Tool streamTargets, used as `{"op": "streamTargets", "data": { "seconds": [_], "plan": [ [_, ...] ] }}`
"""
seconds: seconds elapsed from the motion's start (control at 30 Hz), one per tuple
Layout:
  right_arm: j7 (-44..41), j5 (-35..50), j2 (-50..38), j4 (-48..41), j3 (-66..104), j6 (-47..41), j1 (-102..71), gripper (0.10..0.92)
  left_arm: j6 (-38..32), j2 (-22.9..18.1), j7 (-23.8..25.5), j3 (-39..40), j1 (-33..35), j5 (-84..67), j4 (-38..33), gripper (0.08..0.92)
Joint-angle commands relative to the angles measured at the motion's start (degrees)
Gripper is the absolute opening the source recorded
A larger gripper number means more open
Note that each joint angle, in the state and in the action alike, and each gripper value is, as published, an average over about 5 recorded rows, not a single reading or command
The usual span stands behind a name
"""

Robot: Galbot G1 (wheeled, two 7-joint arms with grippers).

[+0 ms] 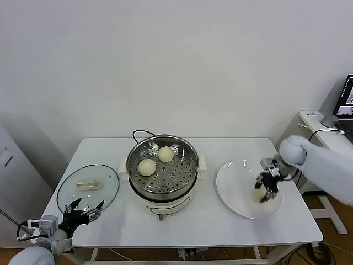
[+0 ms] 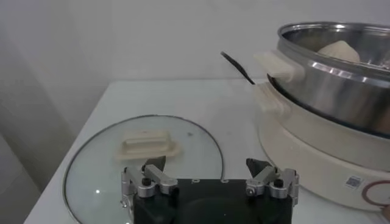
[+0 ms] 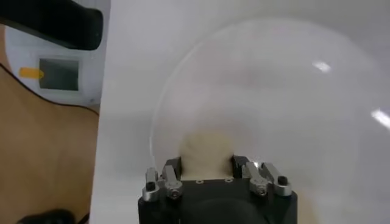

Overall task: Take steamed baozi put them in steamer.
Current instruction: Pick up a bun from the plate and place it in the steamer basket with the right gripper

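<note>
In the head view the steamer [image 1: 162,174] stands at the middle of the white table [image 1: 220,223], with two steamed baozi [image 1: 146,167] lying on its perforated tray toward the 11 o'clock side, the second one [image 1: 166,154] just beyond the first. At 9 o'clock from the pot lies the glass lid [image 1: 88,187], flat on the table, and at 3 o'clock lies the white plate [image 1: 236,190]. The right gripper [image 1: 266,193] reaches over the plate's 3 o'clock half, its fingers closed around a third bun [image 1: 257,196]. The left gripper [image 1: 83,212] is parked at the table's near left corner, at 6 o'clock from the lid, jaws spread wide. In the left wrist view that gripper [image 2: 210,176] hovers with its fingers [image 2: 152,179] apart over the lid [image 2: 97,173], its cream handle [image 2: 148,146] just ahead, the steamer [image 2: 329,103] beside it with one bun [image 2: 341,52] showing above the rim. In the right wrist view the gripper [image 3: 207,170] pinches the bun [image 3: 207,152] between its fingers [image 3: 173,170], lifted above the plate [image 3: 292,91].
</note>
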Motion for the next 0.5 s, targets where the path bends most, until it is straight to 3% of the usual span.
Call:
{"op": "streamTargets", "data": {
  "seconds": [0.03,0.5],
  "plan": [
    [-0.2,5.5,8.5,-0.3,-3.8,7.2,15.6,0.517,0.1,0.2,0.0,0.2,-0.2,0.0,-0.1,0.823],
    [1.5,3.8,25.8,-1.3,-0.4,28.1,18.5,0.518,-0.1,0.4,0.1,0.6,-0.3,0.0,-0.3,0.823]
  ]
}}
